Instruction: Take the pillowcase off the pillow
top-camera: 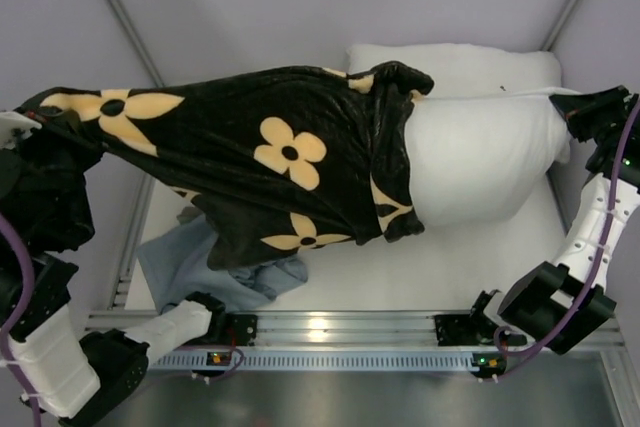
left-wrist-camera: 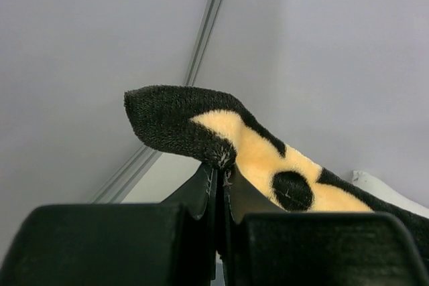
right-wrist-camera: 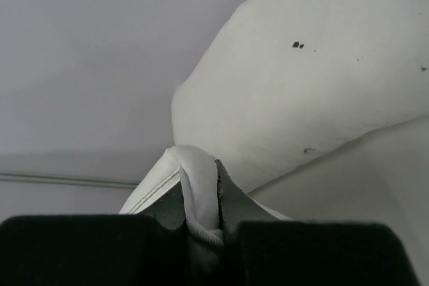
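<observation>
The black pillowcase [top-camera: 260, 162] with tan flowers is stretched from the far left to the table's middle, its open end bunched round the white pillow [top-camera: 480, 157]. About half of the pillow sticks out to the right. My left gripper [top-camera: 22, 119] is shut on the pillowcase's closed end, whose fuzzy edge [left-wrist-camera: 201, 132] shows pinched between its jaws [left-wrist-camera: 220, 165] in the left wrist view. My right gripper [top-camera: 585, 112] is shut on the pillow's right corner; the white seam [right-wrist-camera: 198, 185] sits between its jaws in the right wrist view, with another white pillow behind.
A second plain white pillow [top-camera: 470, 65] lies behind the held one at the back right. A blue-grey cloth [top-camera: 200, 267] lies crumpled at the front left, partly under the pillowcase. The metal rail [top-camera: 330, 332] with the arm bases runs along the near edge.
</observation>
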Available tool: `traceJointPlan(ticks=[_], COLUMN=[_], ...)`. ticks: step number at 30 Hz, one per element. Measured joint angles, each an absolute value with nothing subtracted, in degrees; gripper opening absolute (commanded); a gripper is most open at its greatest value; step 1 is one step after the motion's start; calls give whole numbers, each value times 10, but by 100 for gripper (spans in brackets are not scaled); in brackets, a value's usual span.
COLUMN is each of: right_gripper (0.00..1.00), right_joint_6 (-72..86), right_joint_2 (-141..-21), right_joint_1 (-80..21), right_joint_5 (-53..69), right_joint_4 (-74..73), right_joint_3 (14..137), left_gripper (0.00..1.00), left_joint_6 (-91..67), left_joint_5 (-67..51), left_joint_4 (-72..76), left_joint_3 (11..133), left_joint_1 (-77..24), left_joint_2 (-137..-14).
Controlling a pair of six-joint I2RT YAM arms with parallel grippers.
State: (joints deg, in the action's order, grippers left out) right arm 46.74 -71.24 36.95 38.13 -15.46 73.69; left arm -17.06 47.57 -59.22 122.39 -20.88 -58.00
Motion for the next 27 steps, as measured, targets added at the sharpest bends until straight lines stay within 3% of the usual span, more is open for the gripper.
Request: traceJointPlan(ticks=[17, 27], right_gripper=[0, 0], right_joint_6=[478, 483], right_joint_2=[-719, -726], right_joint_1=[374, 374], right_joint_5=[425, 461], right_joint_4=[-160, -161], right_joint_3=[751, 759], left_gripper=[0, 0], left_joint_6=[-37, 90], left_joint_5=[607, 677], left_joint_4=[-566, -450], left_joint_3=[1279, 1247], left_joint_1=[-335, -367], left_joint_2=[-517, -458])
